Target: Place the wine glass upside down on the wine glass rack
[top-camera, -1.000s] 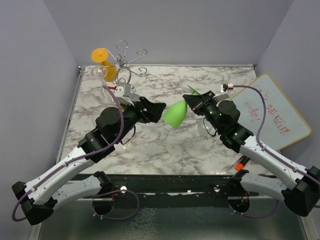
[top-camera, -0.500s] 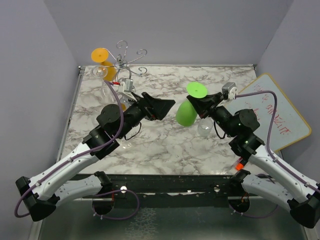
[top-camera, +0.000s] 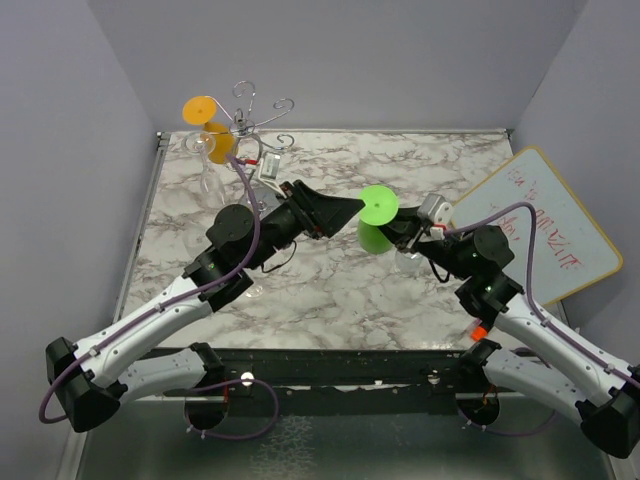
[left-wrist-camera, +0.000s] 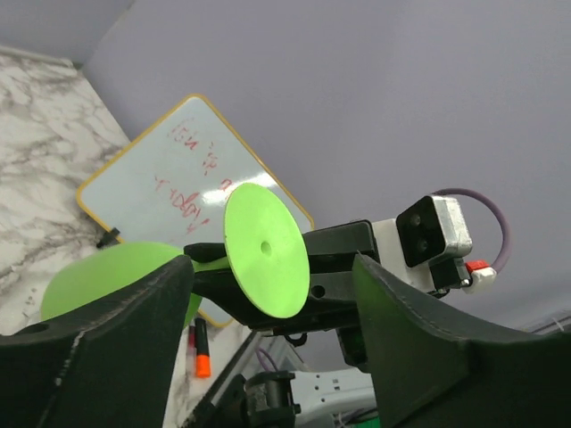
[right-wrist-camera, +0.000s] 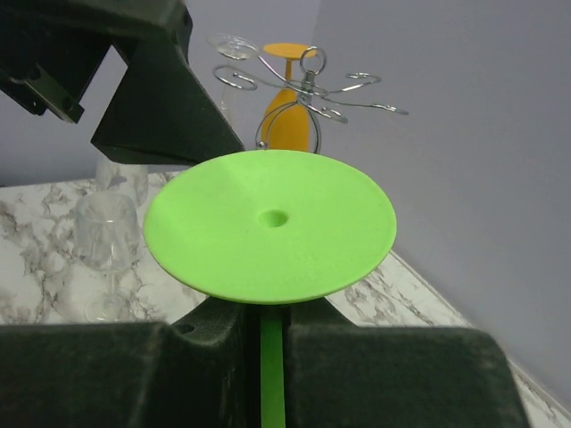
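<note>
**Green glass aloft, mid-counter**

Pinching the stem of the bright green plastic wine glass (top-camera: 376, 212) tight in the right gripper (top-camera: 405, 232), foot disc uppermost, bowl below. Hovering above the middle of the white marble-patterned counter (top-camera: 330, 290), well apart from the tall silver wire wine glass rack (top-camera: 245, 122) at the back left corner. Bracketing that green foot with the left gripper (top-camera: 350, 205), spread wide, gripping nothing, gaps showing on both sides. Spot an orange wine glass (top-camera: 218, 140) hung upside down on one rack arm.
</note>
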